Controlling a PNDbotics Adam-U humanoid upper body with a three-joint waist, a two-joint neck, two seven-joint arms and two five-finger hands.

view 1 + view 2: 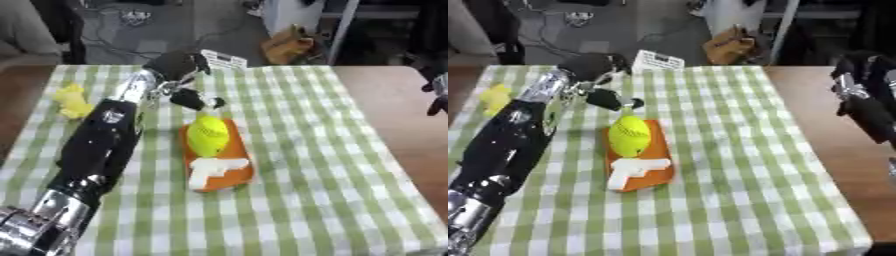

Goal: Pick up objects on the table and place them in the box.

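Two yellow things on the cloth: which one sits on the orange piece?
The yellow ball mid-table, resting on the orange piece above a white object. The other yellow object lies directly on the cloth near the left edge.

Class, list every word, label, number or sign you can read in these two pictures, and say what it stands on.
No text can be read.
White card at the table's far edge: dark marks, too blurred to read.
Left arm's black forearm cover: a pale mark, too blurred to read.
Yellow ball, orange tray: no writing visible.

Right hand (437,97) cut by frame edge; dark shape (194,99) under left hand (178,65) is its own lower finger.
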